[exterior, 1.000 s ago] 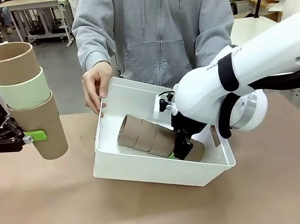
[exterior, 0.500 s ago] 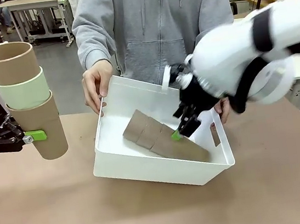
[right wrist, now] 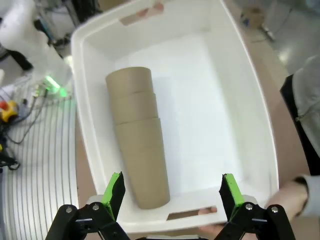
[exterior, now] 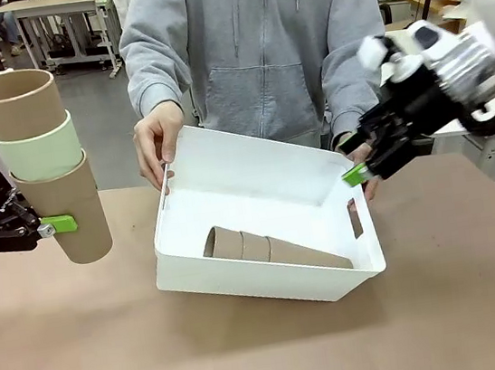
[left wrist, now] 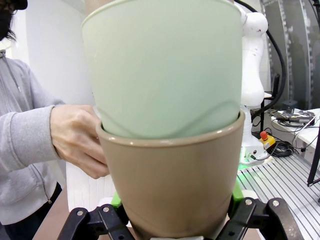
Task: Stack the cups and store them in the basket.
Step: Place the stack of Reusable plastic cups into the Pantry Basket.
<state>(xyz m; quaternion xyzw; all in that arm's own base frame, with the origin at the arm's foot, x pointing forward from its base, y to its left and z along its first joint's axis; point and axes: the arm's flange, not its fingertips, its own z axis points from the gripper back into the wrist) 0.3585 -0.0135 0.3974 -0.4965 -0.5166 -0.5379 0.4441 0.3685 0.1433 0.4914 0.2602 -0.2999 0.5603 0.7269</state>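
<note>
- Right claw [exterior: 364, 166] has come up out of the basket [exterior: 242, 281] over the last second. It now hangs off the basket's 2 o'clock corner, jaws spread and empty.
- Right wrist view confirms this: the right claw [right wrist: 170, 192] has its green pads wide apart, with nothing between them but the basket [right wrist: 200, 115] below.
- The brown stack [exterior: 269, 248], three cups nested, was let go and lies on its side on the basket floor along the near wall. In the wrist view the brown stack [right wrist: 135, 135] touches neither pad.
- The stack settled lower and flatter once released. It rests free.
- Left claw [exterior: 57, 226] is unchanged at 9 o'clock of the basket, well clear of it, above the counter [exterior: 87, 352]. It pinches the held stack [exterior: 43, 157] by its bottom brown cup.
- The held stack is upright: brown, then the mint cup [exterior: 37, 149], then brown on top. Left wrist view shows the left claw [left wrist: 175, 220] pressed on the held stack [left wrist: 170, 125], mint cup [left wrist: 160, 65] seated inside.
- A person's hand [exterior: 158, 142] grips the basket's 10 o'clock corner. The basket appears tipped toward the robot.
- Judgement: half the cups are stored. The held stack remains to go in, and the right arm is now out of the way.
</note>
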